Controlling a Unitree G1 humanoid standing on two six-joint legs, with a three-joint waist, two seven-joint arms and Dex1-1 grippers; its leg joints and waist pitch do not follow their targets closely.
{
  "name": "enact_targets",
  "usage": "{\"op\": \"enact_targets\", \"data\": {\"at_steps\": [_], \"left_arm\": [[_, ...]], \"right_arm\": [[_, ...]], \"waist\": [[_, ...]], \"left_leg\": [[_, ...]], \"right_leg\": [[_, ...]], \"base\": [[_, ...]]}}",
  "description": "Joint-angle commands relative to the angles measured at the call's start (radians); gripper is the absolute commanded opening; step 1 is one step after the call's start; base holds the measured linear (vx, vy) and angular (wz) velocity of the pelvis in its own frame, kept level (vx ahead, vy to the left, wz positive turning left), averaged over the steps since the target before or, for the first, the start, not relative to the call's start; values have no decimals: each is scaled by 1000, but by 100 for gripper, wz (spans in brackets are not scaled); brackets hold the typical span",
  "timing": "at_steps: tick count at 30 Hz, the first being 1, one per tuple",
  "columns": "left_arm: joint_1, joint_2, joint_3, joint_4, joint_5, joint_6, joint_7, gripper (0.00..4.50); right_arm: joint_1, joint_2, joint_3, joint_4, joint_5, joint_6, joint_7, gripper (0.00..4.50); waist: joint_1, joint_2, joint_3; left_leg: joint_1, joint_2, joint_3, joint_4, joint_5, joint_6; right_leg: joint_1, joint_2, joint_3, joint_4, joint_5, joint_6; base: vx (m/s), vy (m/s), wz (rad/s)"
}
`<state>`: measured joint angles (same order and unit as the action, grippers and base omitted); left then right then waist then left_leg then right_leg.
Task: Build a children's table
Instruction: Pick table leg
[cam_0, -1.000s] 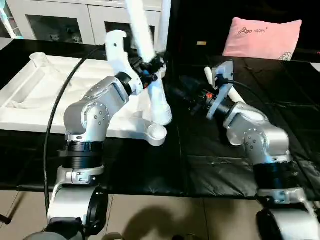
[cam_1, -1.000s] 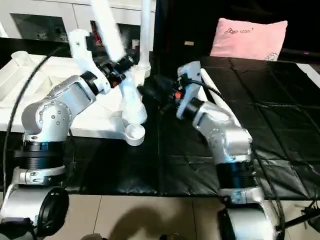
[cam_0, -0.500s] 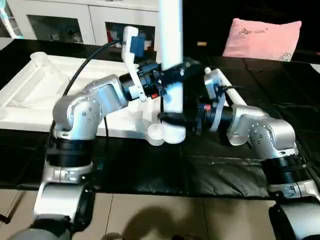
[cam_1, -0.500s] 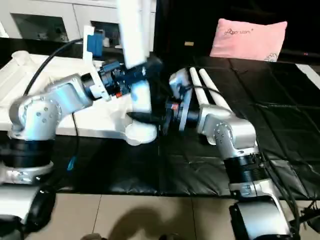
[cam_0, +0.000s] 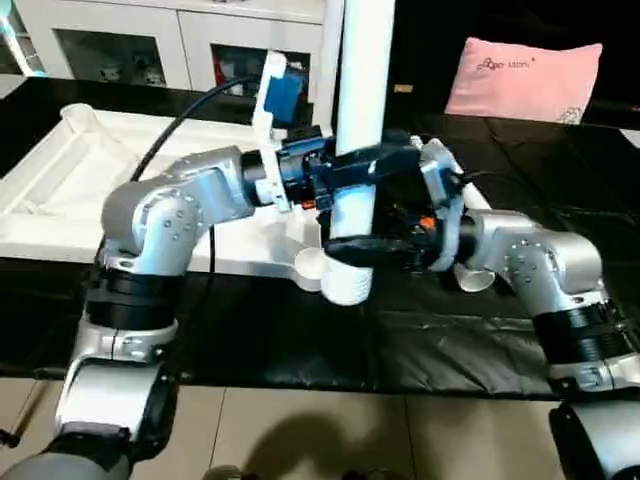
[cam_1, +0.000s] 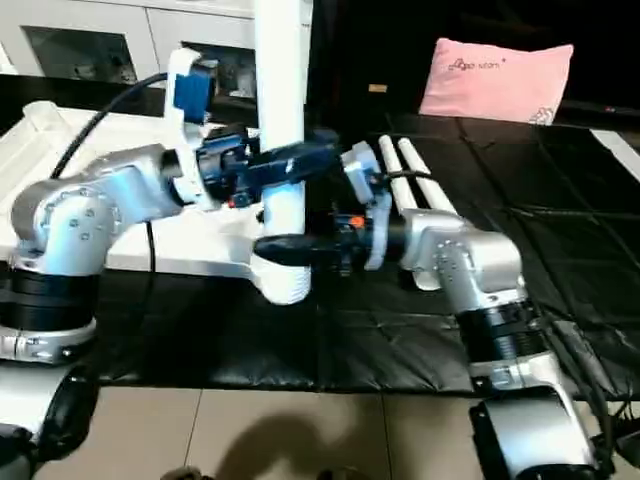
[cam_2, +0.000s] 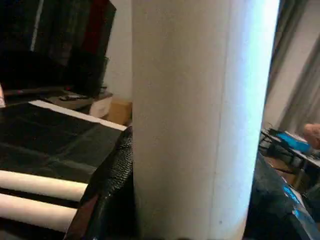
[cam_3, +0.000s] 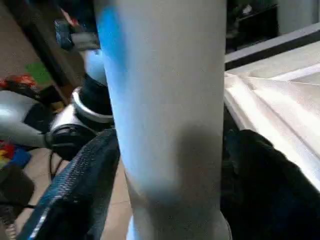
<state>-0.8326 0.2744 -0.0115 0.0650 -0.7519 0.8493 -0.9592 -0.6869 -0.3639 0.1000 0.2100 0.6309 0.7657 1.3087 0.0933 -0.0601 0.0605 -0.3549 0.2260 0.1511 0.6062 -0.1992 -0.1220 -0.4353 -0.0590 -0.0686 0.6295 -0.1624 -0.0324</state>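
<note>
Standing upright: tube leg (cam_0: 360, 120), long axis vertical.

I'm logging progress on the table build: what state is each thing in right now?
Held leg: upright, not yet in the near corner socket.
Left gripper: shut on held leg.
Right gripper: fingers flank its lower end.
Tabletop: upside down.
Spare legs: lying flat.

White leg (cam_0: 362, 110), pink pillow (cam_0: 523, 78)
</note>
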Motion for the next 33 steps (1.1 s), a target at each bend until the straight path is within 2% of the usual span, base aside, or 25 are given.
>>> {"op": "enact_targets", "data": {"at_steps": [1, 2, 8, 15, 20, 29, 32, 33], "left_arm": [[-34, 4, -13, 1, -2, 2, -15, 188], [-38, 6, -19, 4, 1, 2, -25, 188], [-46, 3, -21, 14, 7, -3, -28, 188], [-51, 1, -30, 15, 11, -4, -41, 188], [-55, -7, -19, 24, 10, -4, -24, 188], [-61, -29, 2, 42, 8, -21, 2, 188], [-68, -46, 24, 54, 4, -24, 40, 188], [-85, -54, 45, 87, 8, -2, 91, 188]], "right_arm": [[-12, -16, 5, -23, 14, 10, 21, 311], [-10, -26, 15, -26, 14, 13, 42, 311], [-9, -31, 30, -20, 0, 8, 56, 248], [-14, -27, 44, 2, -14, -6, 56, 208], [-17, -28, 46, 6, -16, -10, 61, 202], [-15, -19, 44, 14, -22, -22, 58, 199], [-15, -17, 42, 16, -22, -24, 56, 198], [-17, -15, 40, 22, -27, -31, 50, 197]], "waist": [[5, -2, -80], [5, 0, -80], [6, -2, -81], [7, -3, -83], [8, -3, -82], [10, -6, -84], [11, -7, -83], [12, -6, -83]], "left_leg": [[-11, -11, 22, -55, -29, 29], [-11, -12, 22, -55, -31, 27], [-12, -13, 22, -54, -27, 21], [-13, -12, 22, -53, -20, 23], [-12, -12, 22, -53, -21, 26], [-13, -12, 22, -52, -12, 28], [-13, -14, 24, -50, -17, 31], [-14, -15, 24, -50, -20, 31]], "right_leg": [[91, -54, 41, -62, -131, -176], [90, -54, 40, -63, -137, -176], [92, -53, 40, -62, -137, -175], [92, -54, 40, -60, -125, -177], [92, -54, 40, -59, -119, -184], [93, -54, 40, -58, -123, -177], [93, -53, 40, -60, -123, -180], [92, -52, 39, -62, -130, -178]], "base": [[0, 0, 0], [0, 0, 0], [0, 0, 0], [0, 0, 0], [0, 0, 0], [0, 0, 0], [0, 0, 0], [0, 0, 0]]}}
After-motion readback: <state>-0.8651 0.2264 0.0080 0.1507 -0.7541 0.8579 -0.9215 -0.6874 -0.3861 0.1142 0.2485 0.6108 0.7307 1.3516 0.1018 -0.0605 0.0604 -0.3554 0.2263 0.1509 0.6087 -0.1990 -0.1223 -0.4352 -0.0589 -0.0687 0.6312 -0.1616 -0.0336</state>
